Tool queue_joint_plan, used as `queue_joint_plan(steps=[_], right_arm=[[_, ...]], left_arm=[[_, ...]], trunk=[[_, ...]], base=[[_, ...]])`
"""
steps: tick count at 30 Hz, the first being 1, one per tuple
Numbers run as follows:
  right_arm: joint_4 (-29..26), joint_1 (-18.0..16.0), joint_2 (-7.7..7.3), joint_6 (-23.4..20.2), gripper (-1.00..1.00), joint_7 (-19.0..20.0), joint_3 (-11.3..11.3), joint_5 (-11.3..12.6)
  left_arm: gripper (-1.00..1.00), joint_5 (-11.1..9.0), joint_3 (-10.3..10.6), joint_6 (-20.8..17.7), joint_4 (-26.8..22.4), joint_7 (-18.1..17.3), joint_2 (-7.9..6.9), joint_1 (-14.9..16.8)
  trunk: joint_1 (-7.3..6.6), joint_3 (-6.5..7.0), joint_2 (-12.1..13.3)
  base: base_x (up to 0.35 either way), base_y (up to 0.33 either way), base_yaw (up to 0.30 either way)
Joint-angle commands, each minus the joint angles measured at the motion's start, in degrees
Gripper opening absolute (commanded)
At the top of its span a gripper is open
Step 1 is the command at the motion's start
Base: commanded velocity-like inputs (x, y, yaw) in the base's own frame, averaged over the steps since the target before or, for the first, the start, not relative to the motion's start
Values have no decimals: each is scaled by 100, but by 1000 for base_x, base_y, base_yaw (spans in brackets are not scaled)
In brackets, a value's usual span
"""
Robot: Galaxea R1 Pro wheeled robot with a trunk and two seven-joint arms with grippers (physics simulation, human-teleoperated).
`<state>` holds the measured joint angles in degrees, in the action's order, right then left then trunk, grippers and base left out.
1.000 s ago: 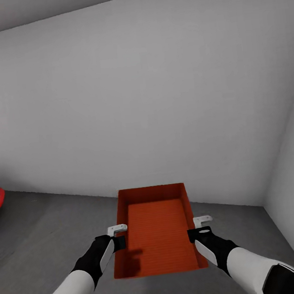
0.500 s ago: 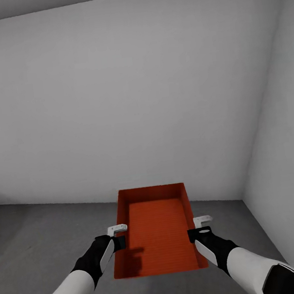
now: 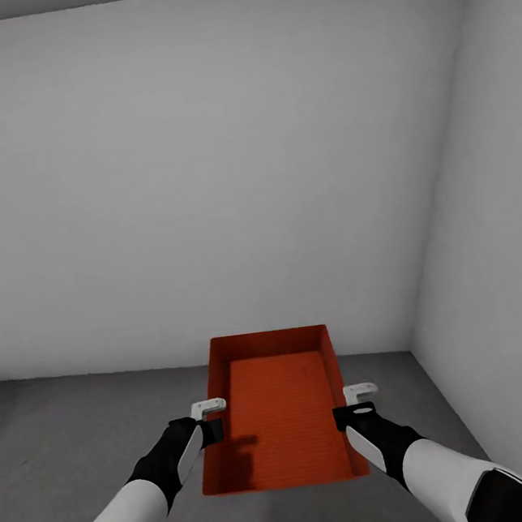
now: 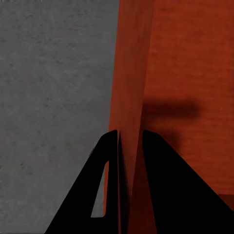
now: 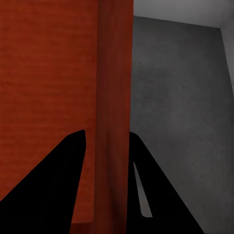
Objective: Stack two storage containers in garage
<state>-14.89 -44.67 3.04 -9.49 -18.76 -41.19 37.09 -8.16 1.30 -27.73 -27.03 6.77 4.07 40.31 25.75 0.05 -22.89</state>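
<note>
Holding one storage container: orange-red rectangular bin, thin walls, flat ribbed bottom, open side up, carried level between both arms above the floor.

Left end effector: clamped on the bin's left long wall; in the left wrist view the two dark fingers straddle that wall, one outside, one inside.

Right end effector: clamped on the right long wall (same straddling grip); the right wrist view shows the wall running between the fingers.

Floor: dark grey, mottled concrete, under the bin.

Surroundings: pale grey back wall meeting a side wall in a corner at the robot's right.
</note>
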Motion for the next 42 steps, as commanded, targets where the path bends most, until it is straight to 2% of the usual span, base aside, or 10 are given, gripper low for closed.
queue_joint_plan(steps=[1,19,32,42], right_arm=[[-17,-7,4,53,-100,-471,173,-158],[-19,-7,4,53,-100,-471,173,-158],[-16,-7,4,49,-100,-472,173,-158],[-14,-7,-1,53,-100,-471,173,-158]], left_arm=[[-100,-89,-23,-22,4,62,6,-6],[-100,-89,-25,-23,4,57,6,-6],[-100,-89,-25,-22,-4,62,-1,-6],[-100,-89,-25,-22,-4,62,5,-6]], trunk=[[4,-2,-4],[4,-2,-4],[4,-2,-4],[4,-2,-4]], base=[[238,156,-7],[261,177,-1],[23,9,-164],[0,0,-28]])
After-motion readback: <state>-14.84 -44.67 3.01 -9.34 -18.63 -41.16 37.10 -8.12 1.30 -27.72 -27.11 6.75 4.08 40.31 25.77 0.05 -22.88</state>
